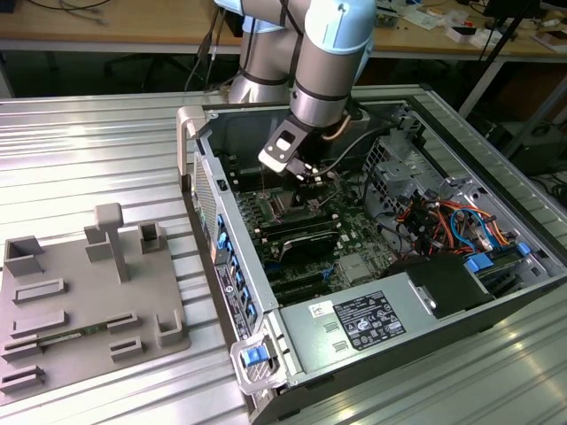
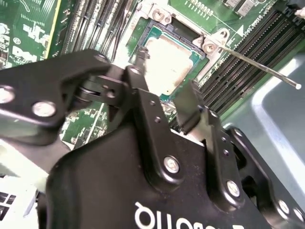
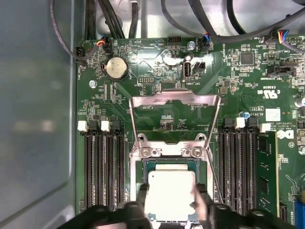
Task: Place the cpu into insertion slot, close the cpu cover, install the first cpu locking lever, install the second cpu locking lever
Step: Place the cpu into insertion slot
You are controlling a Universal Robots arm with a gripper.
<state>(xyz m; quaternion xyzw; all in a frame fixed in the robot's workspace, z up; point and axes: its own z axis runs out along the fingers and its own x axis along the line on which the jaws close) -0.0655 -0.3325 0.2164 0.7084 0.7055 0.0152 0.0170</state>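
Cpu point(image 3: 170, 196) just beneath tool point(image 3: 171, 189)

Access to the socket point(image 3: 138, 179) is from straight above. The cover point(image 3: 174, 101) stands raised along one edge; memory slots point(image 3: 102, 171) flank two opposite sides. A thin lever point(image 2: 257, 67) slants up beside one corner. Black cables point(image 3: 112, 19) cross beyond the cover.

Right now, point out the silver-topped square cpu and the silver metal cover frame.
Silver-topped square cpu point(image 3: 170, 191): first wrist view, centre of top.
Silver metal cover frame point(image 3: 174, 100): first wrist view, raised end bar.
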